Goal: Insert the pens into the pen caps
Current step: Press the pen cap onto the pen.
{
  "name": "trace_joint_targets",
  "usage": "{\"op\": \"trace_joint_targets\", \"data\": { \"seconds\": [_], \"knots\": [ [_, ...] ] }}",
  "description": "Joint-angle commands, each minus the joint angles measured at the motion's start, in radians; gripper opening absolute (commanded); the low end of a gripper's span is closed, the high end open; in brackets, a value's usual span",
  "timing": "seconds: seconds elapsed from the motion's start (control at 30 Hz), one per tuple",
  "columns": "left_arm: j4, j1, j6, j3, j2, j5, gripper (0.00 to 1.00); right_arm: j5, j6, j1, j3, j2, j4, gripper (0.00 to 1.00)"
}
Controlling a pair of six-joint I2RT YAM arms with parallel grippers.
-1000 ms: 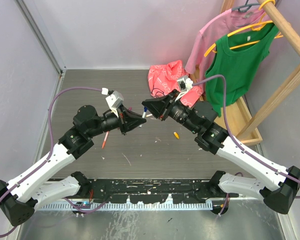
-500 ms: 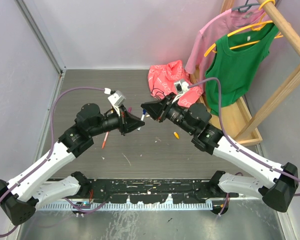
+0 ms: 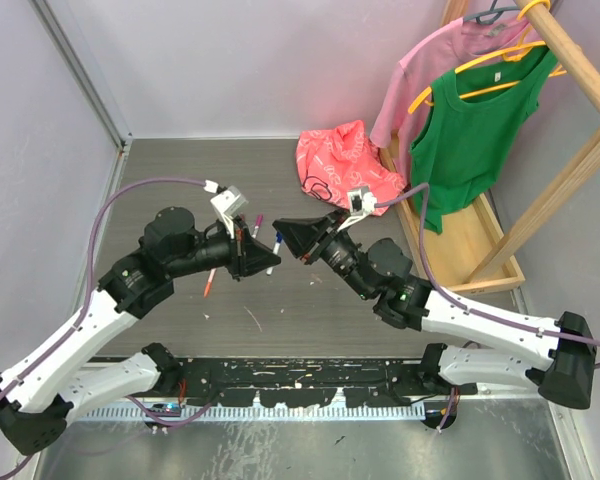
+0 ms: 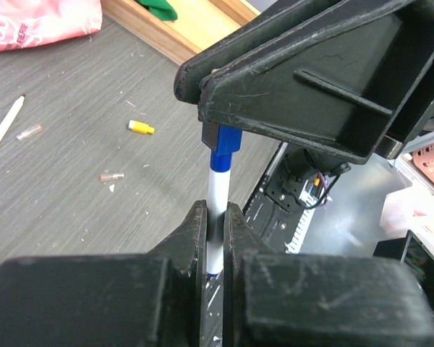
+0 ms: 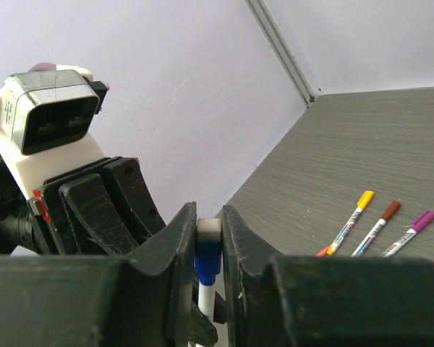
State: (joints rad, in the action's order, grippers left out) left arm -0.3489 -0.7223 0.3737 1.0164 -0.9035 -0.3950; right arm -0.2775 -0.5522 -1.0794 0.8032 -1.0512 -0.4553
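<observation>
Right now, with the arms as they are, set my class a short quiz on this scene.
1. True or false: the left gripper is shut on a pen.
2. The cap in the right gripper is: A yellow, B blue, C purple.
3. Fill in: on the table, the middle pen, between the yellow pen and the purple pen, has a ____ cap.
Key: 1 true; 2 B; 3 brown.
</observation>
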Motion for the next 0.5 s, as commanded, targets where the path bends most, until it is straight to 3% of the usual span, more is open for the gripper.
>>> {"op": "trace_joint_targets", "data": {
  "seconds": [0.0,0.33,0.47],
  "knots": [
    [0.361,0.033,-0.010,0.151,0.047,0.238,0.00,0.145,-0.046,-0.140,-0.102,-0.019,0.250,0.00],
    [0.363,0.034,0.023,0.210,0.032,0.280,0.00,-0.054,-0.130,-0.375,-0.179,-0.057,0.244,0.00],
    [0.344,0.035,0.029,0.226,0.033,0.283,0.00,-0.083,-0.148,-0.402,-0.193,-0.053,0.242,0.00]
  ]
}}
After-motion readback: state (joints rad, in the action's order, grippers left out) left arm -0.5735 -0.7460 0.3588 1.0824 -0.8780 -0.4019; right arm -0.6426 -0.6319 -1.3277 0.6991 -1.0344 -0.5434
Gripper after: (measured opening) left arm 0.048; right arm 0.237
